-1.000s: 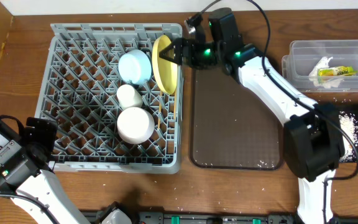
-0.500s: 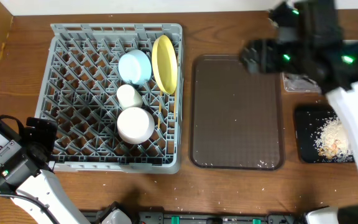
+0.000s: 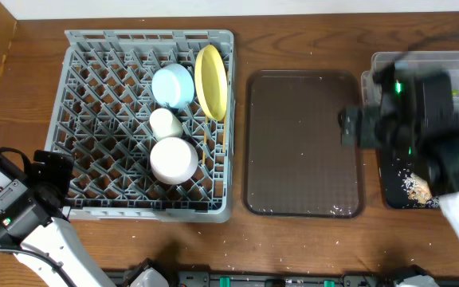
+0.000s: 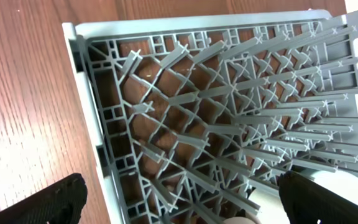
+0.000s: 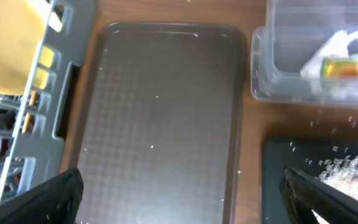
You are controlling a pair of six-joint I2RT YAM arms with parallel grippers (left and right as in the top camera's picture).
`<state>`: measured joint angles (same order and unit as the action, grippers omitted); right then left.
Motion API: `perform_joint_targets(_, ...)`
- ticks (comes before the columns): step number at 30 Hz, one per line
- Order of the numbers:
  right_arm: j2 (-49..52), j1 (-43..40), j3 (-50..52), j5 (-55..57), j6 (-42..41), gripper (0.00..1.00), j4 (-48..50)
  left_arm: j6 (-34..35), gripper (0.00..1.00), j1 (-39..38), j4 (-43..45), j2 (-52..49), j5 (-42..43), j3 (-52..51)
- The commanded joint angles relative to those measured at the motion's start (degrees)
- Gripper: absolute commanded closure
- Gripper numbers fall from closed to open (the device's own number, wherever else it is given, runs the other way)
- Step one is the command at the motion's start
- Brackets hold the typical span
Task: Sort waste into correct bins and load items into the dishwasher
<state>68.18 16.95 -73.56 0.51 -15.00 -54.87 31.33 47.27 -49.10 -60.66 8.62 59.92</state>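
The grey dish rack [image 3: 102, 64] holds the light-blue bowl [image 3: 172, 84], the white cup [image 3: 166, 122], the pale pink-white bowl [image 3: 174, 159] and the yellow plate [image 3: 211, 80], which stands on edge. Thin chopsticks [image 3: 205, 147] lie beside the plate. My right gripper [image 5: 185, 208] is open and empty above the brown tray [image 5: 166, 112], blurred in the overhead view [image 3: 353, 127]. The clear tub [image 5: 278, 37] holds the white napkin [image 5: 331, 50] and the yellow-green wrapper [image 5: 351, 67]. The black tub [image 5: 291, 180] holds rice crumbs [image 5: 347, 168]. My left gripper [image 4: 185, 208] is open over the rack's corner [image 4: 104, 81].
The flat dark-brown tray [image 3: 303, 143] lies between the rack and the tubs. A few crumbs lie on the tray and on the wood beside the tubs. My left arm [image 3: 22, 203] rests at the rack's front left corner.
My right gripper has left the yellow plate standing in the rack and swung right and forward, over the tray's right edge. The left arm has not moved.
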Motion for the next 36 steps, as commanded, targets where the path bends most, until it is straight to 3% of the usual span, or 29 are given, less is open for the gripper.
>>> perform_joint_targets(1,-5.79,0.48,10.8,3.32,-5.46,0.01,5.01,0.07,0.0,0.35,-0.15,0.04,-0.17,1.27)
perform_joint_targets(9,-5.75,0.48,19.19,1.99,-7.28,0.01,5.92,0.07,0.0,0.35,-0.15,0.04,-0.17,1.29)
perform_joint_targets(17,-5.22,0.48,19.91,0.52,-6.45,0.01,-4.04,0.07,0.0,0.35,-0.15,0.04,-0.17,1.27)
perform_joint_targets(25,-7.06,0.74,20.79,1.2,-3.06,0.01,-3.41,0.07,0.0,0.35,-0.15,0.04,-0.17,1.29)
perform_joint_targets(28,-10.64,0.59,24.26,1.42,-0.15,0.01,1.57,0.07,0.0,0.35,-0.15,0.04,-0.17,1.27)
perform_joint_targets(36,-32.68,-0.72,49.03,1.38,3.34,0.01,30.64,0.07,0.0,0.35,-0.15,0.04,-0.17,1.29)
